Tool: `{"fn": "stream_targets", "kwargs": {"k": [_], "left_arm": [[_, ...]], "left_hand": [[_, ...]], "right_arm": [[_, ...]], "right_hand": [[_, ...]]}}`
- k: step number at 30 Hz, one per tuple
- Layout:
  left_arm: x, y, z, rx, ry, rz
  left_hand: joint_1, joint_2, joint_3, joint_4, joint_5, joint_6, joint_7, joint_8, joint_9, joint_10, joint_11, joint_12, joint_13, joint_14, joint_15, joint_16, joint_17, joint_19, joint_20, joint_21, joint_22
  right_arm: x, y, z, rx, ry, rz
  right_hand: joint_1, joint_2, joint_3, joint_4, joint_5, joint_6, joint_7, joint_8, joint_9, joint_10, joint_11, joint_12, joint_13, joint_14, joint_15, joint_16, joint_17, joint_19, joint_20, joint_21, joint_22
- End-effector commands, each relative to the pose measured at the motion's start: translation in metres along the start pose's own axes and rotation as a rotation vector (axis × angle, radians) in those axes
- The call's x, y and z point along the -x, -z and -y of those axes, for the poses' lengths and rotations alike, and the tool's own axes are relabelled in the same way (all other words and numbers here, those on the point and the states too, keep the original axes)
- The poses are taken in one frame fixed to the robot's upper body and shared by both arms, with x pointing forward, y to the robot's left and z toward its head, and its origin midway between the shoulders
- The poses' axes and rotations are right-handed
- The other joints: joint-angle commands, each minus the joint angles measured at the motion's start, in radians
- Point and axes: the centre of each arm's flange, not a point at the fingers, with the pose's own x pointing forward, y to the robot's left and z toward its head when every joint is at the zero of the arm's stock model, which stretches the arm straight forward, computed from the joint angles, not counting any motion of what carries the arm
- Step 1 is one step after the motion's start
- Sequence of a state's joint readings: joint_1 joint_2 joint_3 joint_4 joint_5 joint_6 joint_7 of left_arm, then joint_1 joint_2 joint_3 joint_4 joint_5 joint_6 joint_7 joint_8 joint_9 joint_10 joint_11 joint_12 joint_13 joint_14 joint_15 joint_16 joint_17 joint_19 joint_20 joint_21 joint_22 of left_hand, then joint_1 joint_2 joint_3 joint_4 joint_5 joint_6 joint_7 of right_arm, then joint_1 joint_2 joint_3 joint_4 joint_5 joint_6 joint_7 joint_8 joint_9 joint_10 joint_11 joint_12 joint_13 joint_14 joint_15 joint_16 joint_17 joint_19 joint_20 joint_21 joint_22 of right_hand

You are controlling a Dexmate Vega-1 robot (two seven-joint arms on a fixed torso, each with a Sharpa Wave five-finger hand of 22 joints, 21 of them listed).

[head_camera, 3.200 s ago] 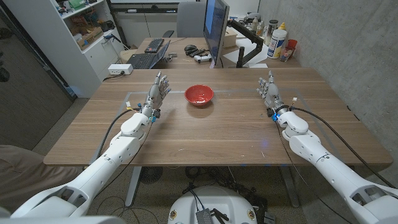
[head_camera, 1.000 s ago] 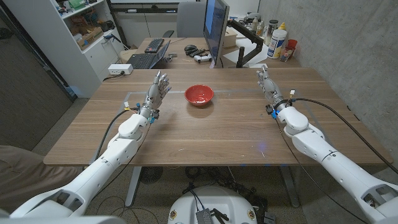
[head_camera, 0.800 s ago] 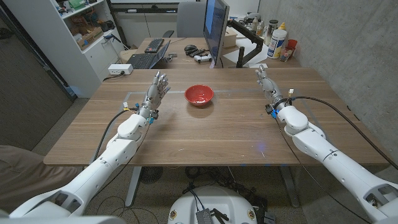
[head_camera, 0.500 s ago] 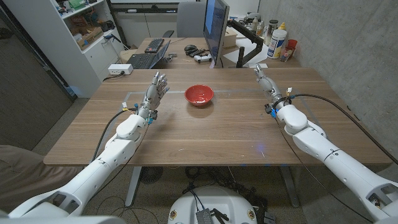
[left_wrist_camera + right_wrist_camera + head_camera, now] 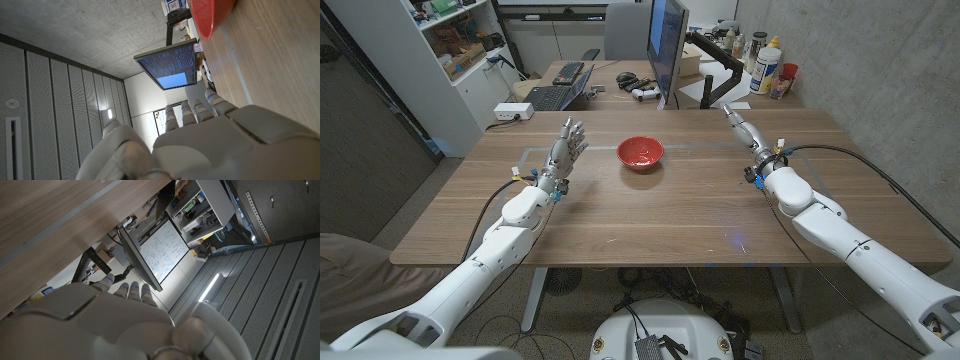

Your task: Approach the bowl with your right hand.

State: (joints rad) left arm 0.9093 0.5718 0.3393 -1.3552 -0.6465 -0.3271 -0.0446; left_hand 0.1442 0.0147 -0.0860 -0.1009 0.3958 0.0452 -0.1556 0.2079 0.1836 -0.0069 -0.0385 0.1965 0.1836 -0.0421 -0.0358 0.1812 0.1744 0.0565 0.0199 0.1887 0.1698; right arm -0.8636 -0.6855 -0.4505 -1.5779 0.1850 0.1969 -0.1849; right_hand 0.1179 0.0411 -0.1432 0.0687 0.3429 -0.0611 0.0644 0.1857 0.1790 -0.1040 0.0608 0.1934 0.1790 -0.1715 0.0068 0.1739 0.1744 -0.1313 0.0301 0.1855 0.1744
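In my left wrist view the red bowl [image 5: 212, 15] is running off the picture's edge, so I am seeing only part of its rim and outer wall. The palm of my left hand [image 5: 200, 145] is covering most of its own fingers [image 5: 197, 100], leaving just their tips showing. From the head view, my right hand [image 5: 745, 133] is looking too small to judge its palm.

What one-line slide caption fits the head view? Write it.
Right hand open, well right of the red bowl on the wooden table.
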Motion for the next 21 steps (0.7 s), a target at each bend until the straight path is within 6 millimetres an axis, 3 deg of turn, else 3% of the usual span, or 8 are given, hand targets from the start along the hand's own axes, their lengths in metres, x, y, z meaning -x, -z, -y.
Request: {"fn": "stream_targets", "kwargs": {"k": [1,21], "left_arm": [[0.007,0.000,-0.004,-0.005,-0.012,0.007],[0.020,-0.005,-0.020,0.007,-0.044,0.037]], "left_hand": [[0.014,0.000,-0.003,-0.002,0.004,0.003,0.001,0.002,0.002,0.007,-0.001,0.005,0.002,-0.005,-0.018,0.005,0.005,0.000,-0.002,0.003,0.006],[0.014,0.000,-0.006,-0.002,0.004,0.002,0.003,-0.002,0.002,0.005,-0.002,0.004,0.001,-0.006,-0.019,0.005,0.005,-0.001,-0.002,0.003,0.006]], "right_arm": [[0.003,-0.010,-0.004,0.063,-0.034,0.016],[-0.006,-0.030,-0.015,0.205,-0.101,0.064]], "right_hand": [[0.016,-0.005,-0.003,-0.012,0.006,-0.008,0.000,0.007,0.003,-0.003,-0.003,0.010,0.004,-0.049,-0.005,0.007,0.001,0.001,-0.001,0.007,0.003],[0.028,-0.004,-0.002,-0.021,0.011,0.021,-0.016,0.017,0.003,0.017,-0.011,0.019,0.004,-0.036,-0.018,0.011,0.002,0.005,-0.003,0.009,0.003]]}}
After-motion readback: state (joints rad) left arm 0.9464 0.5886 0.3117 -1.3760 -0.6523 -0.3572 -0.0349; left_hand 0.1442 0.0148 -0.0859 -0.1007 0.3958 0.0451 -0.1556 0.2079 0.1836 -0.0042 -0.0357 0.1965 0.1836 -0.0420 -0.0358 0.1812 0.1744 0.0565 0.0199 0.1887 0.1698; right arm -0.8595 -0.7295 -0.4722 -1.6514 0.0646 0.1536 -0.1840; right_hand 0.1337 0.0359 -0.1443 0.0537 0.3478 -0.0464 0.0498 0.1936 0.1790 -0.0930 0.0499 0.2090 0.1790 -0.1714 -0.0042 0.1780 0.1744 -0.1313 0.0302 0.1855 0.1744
